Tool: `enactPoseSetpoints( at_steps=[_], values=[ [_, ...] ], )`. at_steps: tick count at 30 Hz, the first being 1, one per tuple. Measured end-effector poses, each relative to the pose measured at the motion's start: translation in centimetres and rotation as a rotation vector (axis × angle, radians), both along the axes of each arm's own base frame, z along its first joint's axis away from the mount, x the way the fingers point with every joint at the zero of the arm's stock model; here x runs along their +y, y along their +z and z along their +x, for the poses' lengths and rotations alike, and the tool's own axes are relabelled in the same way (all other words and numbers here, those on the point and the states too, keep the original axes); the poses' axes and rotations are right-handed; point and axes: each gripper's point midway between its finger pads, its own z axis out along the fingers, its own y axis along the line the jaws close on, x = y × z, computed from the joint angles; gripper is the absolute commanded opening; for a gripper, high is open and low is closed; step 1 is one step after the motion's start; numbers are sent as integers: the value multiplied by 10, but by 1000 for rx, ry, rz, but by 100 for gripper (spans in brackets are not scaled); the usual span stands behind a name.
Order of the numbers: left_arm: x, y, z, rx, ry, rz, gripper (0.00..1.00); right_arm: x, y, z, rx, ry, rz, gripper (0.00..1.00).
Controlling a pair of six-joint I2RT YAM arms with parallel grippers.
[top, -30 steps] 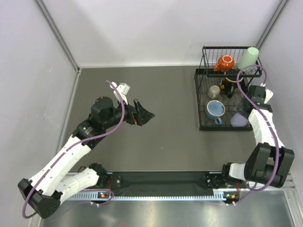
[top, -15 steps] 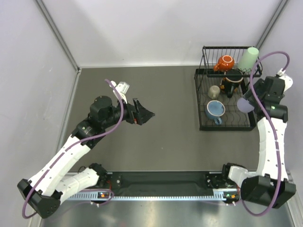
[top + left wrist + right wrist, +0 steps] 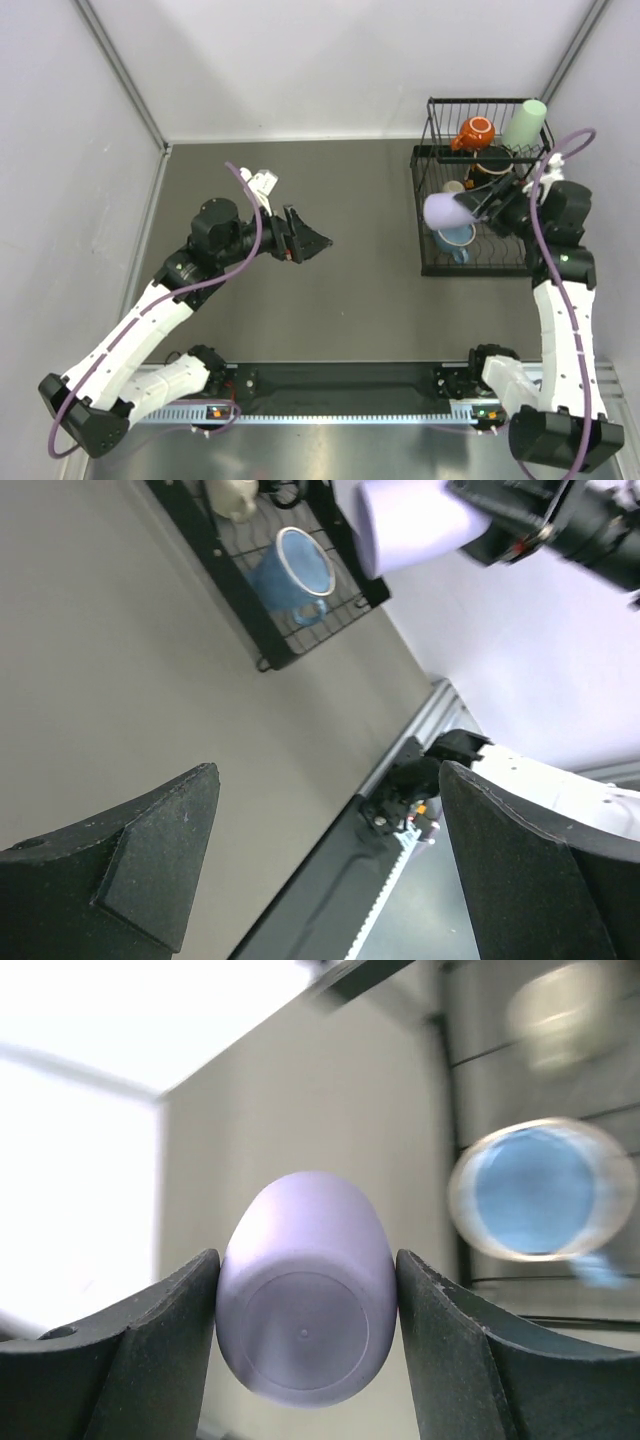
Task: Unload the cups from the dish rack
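Black dish rack (image 3: pixel 416 215) on grey table (image 3: pixel 350 295)

Where things sit around my two arms

The dish rack (image 3: pixel 470 271) stands on the table (image 3: pixel 360 300) at its far right, ahead of my right arm. The raised basket section is at the rack's back: a mug (image 3: pixel 475 131) lies in it on the left, and an upright tumbler (image 3: pixel 525 124) is at its right corner. On the lower tier, a small mug (image 3: pixel 453 187) sits behind a wide mug (image 3: pixel 458 240), both along the left side. Between the fingers of my right gripper (image 3: pixel 305 1260) a tumbler on its side (image 3: pixel 443 211) hangs over the rack's left edge, above the wide mug. My left gripper (image 3: pixel 310 242) is over the table left of centre, well apart from the rack.
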Motion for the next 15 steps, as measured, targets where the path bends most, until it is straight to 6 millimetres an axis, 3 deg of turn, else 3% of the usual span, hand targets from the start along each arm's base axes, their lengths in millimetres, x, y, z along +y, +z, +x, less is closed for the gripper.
enactPoseSetpoints(
  at_steps=[8, 15],
  values=[
    [-19, 20, -6, 26, -91, -120, 95, 120, 6, -38, -105, 394, 233, 0],
    [-24, 22, -5, 32, -100, -180, 95, 166, 12, -54, -184, 520, 423, 0]
  ],
)
